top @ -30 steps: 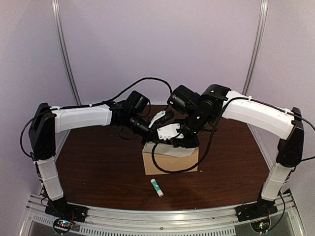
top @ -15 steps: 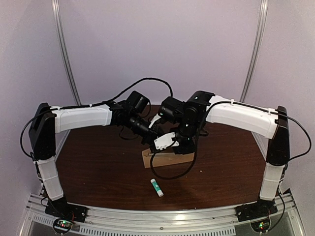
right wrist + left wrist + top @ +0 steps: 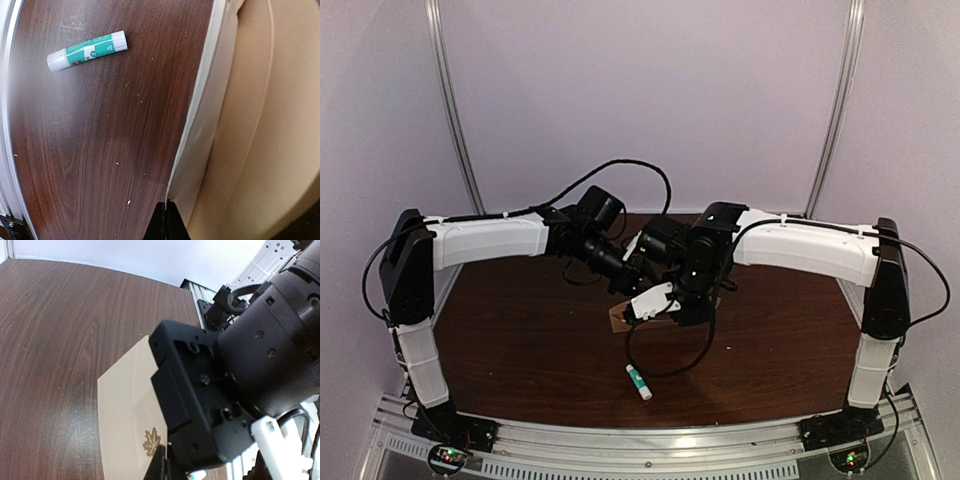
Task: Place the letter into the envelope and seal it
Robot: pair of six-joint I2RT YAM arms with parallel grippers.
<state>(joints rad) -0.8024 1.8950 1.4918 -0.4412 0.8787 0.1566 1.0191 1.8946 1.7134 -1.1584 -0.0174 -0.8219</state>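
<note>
The tan envelope [image 3: 125,410], with a gold maple leaf [image 3: 152,441] on it, lies slanted over the table; in the top view only a corner [image 3: 618,317] shows under the arms. My left gripper [image 3: 162,467] is shut, pinching the envelope by the leaf. In the right wrist view my right gripper [image 3: 166,220] is shut on the thin edge of a pale cream sheet, the letter [image 3: 202,145], which lies against the tan envelope [image 3: 270,125]. The letter's border shows. In the top view both grippers meet at mid-table, the left [image 3: 626,276] behind the right [image 3: 638,308].
A green and white glue stick [image 3: 638,381] lies on the dark wood table [image 3: 520,340] in front of the arms, also in the right wrist view [image 3: 87,50]. The right arm's black wrist [image 3: 240,370] fills much of the left wrist view. A metal rail runs along the near edge.
The right arm has swung left and down over the envelope. The envelope, earlier showing as a broad tan face, has tipped down and is now mostly hidden. The left arm has barely moved.
</note>
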